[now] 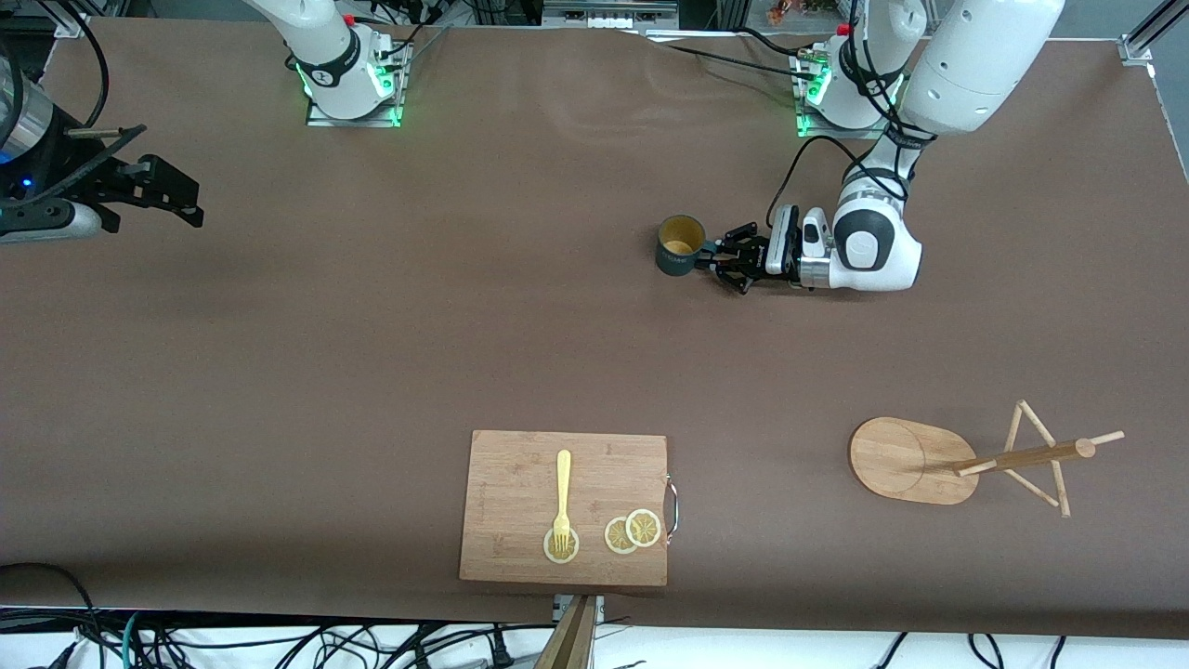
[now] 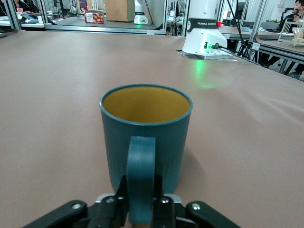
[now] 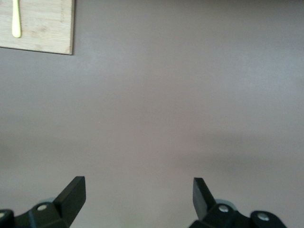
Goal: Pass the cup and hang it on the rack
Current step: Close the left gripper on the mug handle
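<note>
The cup (image 1: 679, 245) stood upright on the brown tabletop (image 1: 372, 353), toward the left arm's end and near that arm's base, its yellow inside open to the camera above. Its loop handle (image 2: 140, 185) pointed at the left pincer (image 1: 724, 257), which lay low and level just beside the cup. In the left wrist view the fingers (image 2: 160, 209) were pressed in on either side of the handle (the cup itself sat flat on the tabletop, not lifted).

The rack (image 1: 966, 457) stood much nearer the front camera, also toward the left arm's end, its oval base (image 1: 906, 459) flat on the tabletop and its thin pegs (image 1: 1040, 427) bare. It was well apart from the cup.

A cutting board (image 1: 565, 506) lay near the table's front edge, about midway along, toward the right arm's end from the rack. On it rested a yellow fork (image 1: 562, 497), its tines on a lemon slice (image 1: 561, 546), with two more slices (image 1: 633, 531) overlapping beside it.

The right pincer (image 1: 167, 195) waited above the tabletop at the right arm's end, well apart from everything else. Its fingers (image 3: 73, 194) were spread wide in the right wrist view, with nothing between them; a corner of the board showed there too.
</note>
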Robot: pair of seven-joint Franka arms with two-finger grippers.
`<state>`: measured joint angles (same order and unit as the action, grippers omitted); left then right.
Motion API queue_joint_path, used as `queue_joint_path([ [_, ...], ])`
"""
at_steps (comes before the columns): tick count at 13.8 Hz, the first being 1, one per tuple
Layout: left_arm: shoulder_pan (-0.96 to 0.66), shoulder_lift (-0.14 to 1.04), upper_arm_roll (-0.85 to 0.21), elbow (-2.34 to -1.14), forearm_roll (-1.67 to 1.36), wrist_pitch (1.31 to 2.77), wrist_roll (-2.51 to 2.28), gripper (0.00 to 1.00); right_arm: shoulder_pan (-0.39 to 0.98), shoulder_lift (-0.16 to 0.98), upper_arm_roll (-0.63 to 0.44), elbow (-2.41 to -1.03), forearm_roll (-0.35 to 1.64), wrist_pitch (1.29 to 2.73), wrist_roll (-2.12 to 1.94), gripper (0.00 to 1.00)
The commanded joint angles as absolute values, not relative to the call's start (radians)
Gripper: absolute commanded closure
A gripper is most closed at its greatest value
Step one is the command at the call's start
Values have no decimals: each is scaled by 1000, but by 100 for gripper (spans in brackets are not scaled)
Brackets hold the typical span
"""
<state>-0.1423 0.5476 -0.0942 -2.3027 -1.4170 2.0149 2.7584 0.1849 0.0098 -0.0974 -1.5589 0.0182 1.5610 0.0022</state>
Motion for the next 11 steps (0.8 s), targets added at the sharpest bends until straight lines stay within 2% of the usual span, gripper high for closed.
queue_joint_path([
  [1,-135,554,-87,-2319,-1466,1997,2905,100,167,-21,-71,-1569,37,1534,11,0],
  [4,-127,545,-80,-2318,-1466,1987,2803,100,167,-17,-71,-1583,37,1520,2,0],
  [11,-20,463,93,-2304,-1428,1531,2237,100,169,-14,-69,-1583,37,1535,9,0],
])
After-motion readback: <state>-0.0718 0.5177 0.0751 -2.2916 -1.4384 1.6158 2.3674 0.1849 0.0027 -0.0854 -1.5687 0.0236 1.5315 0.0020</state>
